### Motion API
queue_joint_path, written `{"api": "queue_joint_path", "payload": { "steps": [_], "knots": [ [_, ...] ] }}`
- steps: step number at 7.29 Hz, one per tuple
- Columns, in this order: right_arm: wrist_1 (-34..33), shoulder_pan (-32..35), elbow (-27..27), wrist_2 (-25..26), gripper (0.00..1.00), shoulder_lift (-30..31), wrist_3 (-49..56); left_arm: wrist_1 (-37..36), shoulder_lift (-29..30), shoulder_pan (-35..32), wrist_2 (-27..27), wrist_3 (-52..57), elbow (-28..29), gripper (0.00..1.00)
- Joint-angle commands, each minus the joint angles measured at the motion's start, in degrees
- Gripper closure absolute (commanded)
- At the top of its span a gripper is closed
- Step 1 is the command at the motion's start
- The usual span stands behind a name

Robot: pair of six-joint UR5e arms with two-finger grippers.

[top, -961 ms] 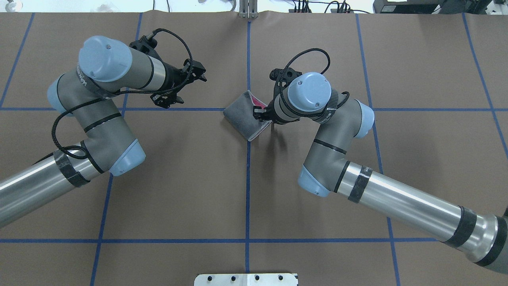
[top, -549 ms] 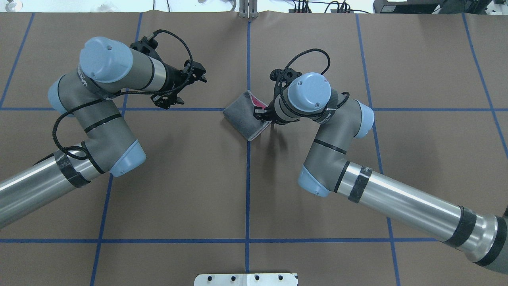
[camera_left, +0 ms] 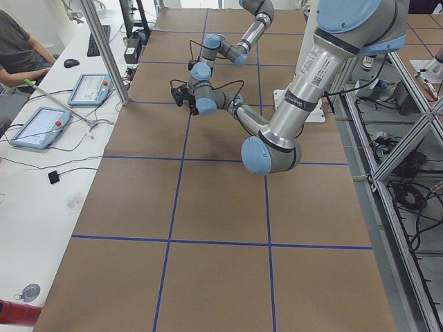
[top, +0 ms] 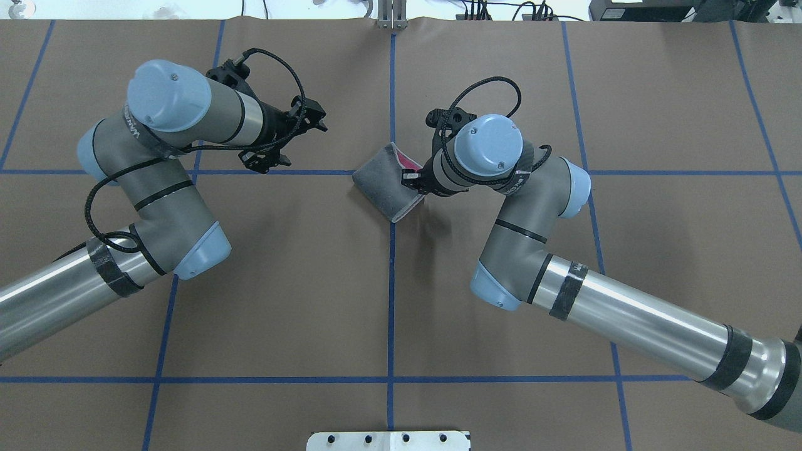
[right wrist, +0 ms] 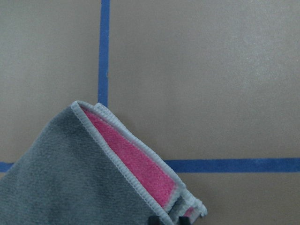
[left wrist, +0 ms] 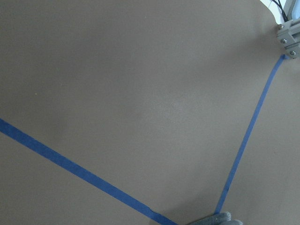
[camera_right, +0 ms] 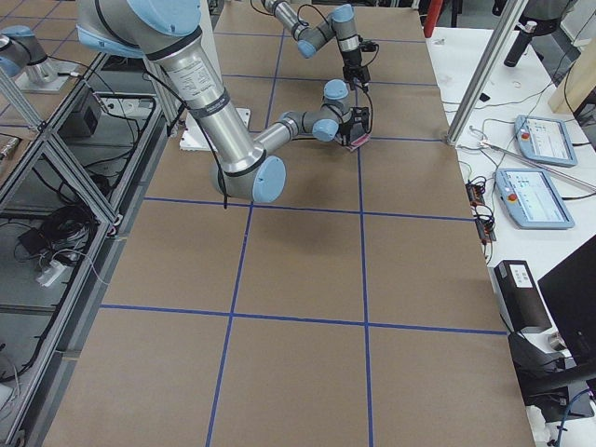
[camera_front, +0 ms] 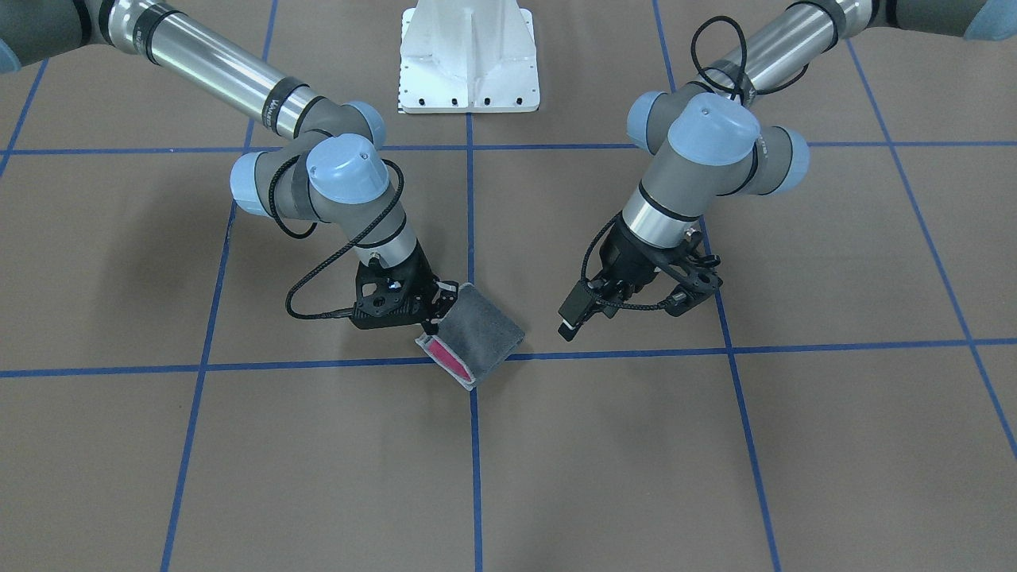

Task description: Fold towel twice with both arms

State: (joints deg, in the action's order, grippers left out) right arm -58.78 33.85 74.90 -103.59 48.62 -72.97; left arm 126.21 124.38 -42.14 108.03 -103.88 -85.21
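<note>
From the front-facing camera I see the small square terry towel (camera_front: 481,330), dark grey outside with a pink strip showing along one open edge. It is folded over on the brown paper-covered surface (camera_front: 715,477), midway between the surface's two ends and nearer its far edge than the robot's edge. My right tool (camera_front: 435,311) sits at the towel's corner, closed on its hem. My left tool (camera_front: 628,311) hangs well apart from the towel, its fingers spread and holding nothing.

Overhead, the towel (top: 379,178) lies on a crossing of blue tape lines (top: 391,282). The right arm's wrist hides most of the right tool. The left tool (top: 289,136) is spread wide.

From the surface's left end, I cannot make out the towel. A person (camera_left: 17,41) sits at the white side bench.

From the right end, a bit of pink towel (camera_right: 354,144) shows under the near arm's wrist.

The left wrist camera shows brown paper, tape lines and a sliver of grey towel (left wrist: 213,219) at the bottom.

The right wrist camera shows the towel (right wrist: 61,183) close up, with its light grey hem pinched between dark fingertips (right wrist: 152,220).
</note>
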Motion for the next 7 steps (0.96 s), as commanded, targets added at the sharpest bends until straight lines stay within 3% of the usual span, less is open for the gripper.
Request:
{"api": "queue_joint_path", "payload": {
  "steps": [1,7],
  "knots": [
    [0.0,0.6,1.8,-0.5,1.0,0.1,-0.2,0.0,0.0,0.0,0.0,0.0,0.2,0.0],
    [-0.3,3.5,1.7,-2.3,1.0,0.3,0.7,0.1,0.3,0.3,-1.0,-0.5,0.6,0.0]
  ]
}}
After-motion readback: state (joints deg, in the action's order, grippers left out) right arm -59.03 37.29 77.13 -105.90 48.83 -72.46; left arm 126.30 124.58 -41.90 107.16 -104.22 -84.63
